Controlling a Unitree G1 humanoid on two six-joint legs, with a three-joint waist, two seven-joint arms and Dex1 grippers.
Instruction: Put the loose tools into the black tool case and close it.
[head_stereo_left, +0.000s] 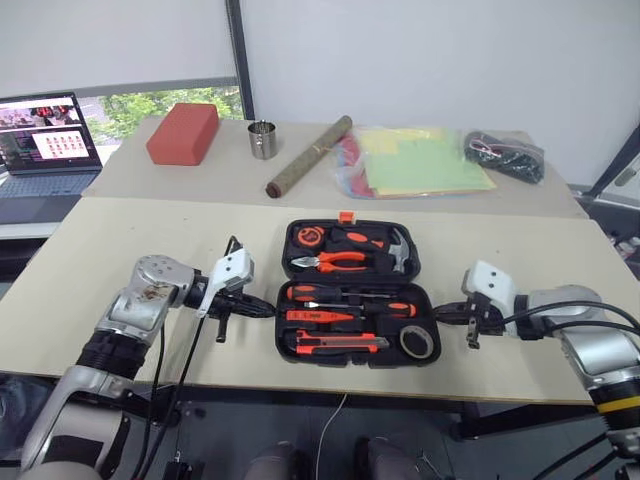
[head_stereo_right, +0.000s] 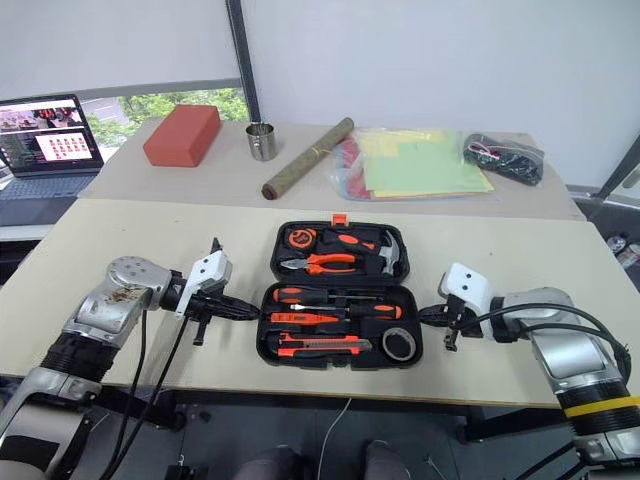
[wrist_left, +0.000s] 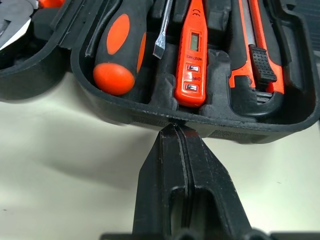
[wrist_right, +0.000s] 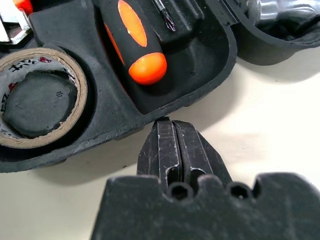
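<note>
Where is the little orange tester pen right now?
The tester pen lies in the near half of the open black tool case, between a screwdriver and the utility knife, just beyond the shut left gripper.

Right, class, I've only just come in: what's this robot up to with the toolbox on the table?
The black tool case lies open on the table, with the screwdrivers, tester pen and utility knife already in their slots. The left gripper and right gripper, both shut, press their tips to opposite ends of the case's near half. The lid isn't closed yet.
</note>
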